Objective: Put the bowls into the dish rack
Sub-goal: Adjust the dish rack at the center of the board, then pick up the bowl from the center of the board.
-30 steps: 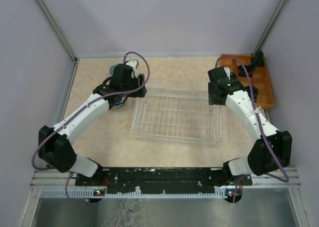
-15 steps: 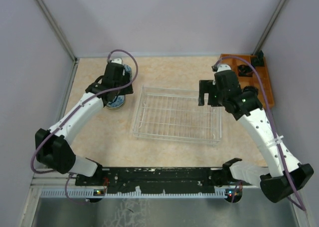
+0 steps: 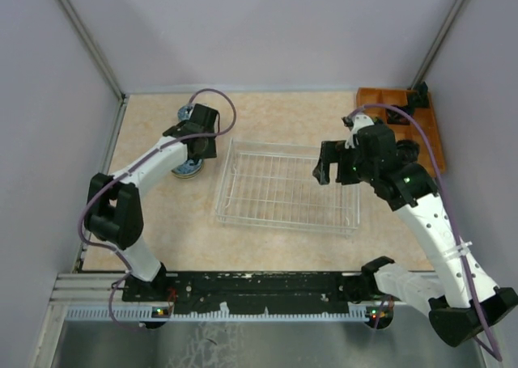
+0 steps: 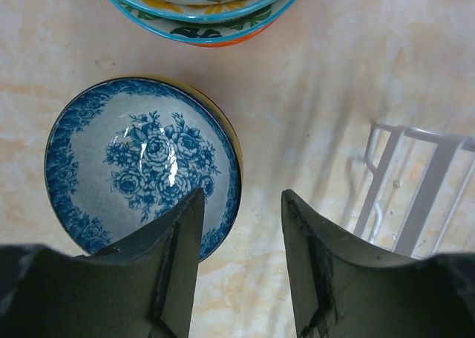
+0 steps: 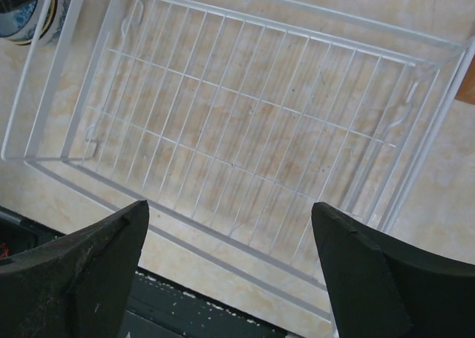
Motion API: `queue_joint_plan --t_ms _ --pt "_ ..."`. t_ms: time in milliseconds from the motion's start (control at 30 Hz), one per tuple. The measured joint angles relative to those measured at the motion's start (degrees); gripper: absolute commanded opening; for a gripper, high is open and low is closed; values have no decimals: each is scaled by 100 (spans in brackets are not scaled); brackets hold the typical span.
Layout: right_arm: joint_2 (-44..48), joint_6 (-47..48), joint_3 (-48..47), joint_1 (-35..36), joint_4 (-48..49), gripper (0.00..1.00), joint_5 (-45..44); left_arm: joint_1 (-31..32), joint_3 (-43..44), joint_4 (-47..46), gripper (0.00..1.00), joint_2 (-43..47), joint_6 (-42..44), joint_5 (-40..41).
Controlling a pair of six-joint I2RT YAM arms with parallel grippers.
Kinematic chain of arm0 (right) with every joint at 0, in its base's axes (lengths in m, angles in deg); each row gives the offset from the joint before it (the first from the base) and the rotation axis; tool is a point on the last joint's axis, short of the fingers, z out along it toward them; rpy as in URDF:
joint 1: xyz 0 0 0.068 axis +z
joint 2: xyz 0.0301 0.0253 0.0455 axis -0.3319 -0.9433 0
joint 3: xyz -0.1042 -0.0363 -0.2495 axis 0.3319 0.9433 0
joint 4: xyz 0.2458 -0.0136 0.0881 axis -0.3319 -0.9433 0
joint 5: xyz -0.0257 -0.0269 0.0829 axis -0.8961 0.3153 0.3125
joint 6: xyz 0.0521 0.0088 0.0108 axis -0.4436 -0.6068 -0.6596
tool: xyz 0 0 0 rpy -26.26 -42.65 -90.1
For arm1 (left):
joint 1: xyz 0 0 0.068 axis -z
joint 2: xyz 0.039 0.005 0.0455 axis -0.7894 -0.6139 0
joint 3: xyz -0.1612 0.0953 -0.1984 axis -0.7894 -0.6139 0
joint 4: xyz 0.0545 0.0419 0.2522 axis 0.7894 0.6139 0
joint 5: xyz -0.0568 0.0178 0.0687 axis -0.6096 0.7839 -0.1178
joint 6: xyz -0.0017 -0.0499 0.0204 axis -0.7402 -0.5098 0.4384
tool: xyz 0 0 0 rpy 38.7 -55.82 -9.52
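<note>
Overhead view: the white wire dish rack (image 3: 287,188) lies between your 2 arms, with no bowl in it yet. The bowls sit just off the dish rack's far-left corner. Nearest is a blue floral bowl (image 4: 137,160), which seems nested on another with a yellow edge. Beyond it is a stack of bowls (image 4: 204,4) with an orange underside.

Your left gripper (image 4: 239,234) hangs low over the floral bowl. Its 2 fingers (image 4: 178,264) are spread apart and straddle the rim on the side nearest the dish rack, 1 inside and 1 outside. Nothing is pinched. Your right gripper (image 5: 228,212) hovers above the dish rack, jaws spread wide and holding nothing.

To do this step well, lower until the rim sits deep between the pads, then close firmly. Glazed ceramic will likely slip from a shallow pinch. Lift straight up so only the top bowl comes away. Keep the right arm off the dish rack's left end, where this bowl can land.
</note>
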Motion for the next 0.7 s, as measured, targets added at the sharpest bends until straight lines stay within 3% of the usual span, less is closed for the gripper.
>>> queue_joint_plan --t_ms 133,267,567,700 --pt "0 -2 221 0 44 91 131 -4 66 13 49 -282 0 90" --pt "0 -2 275 0 103 91 201 -26 87 15 41 -492 2 136" --pt "2 -4 391 0 238 91 313 -92 87 4 2 -544 4 133" --pt "-2 -9 417 0 269 91 356 -92 131 7 0 -544 26 181"
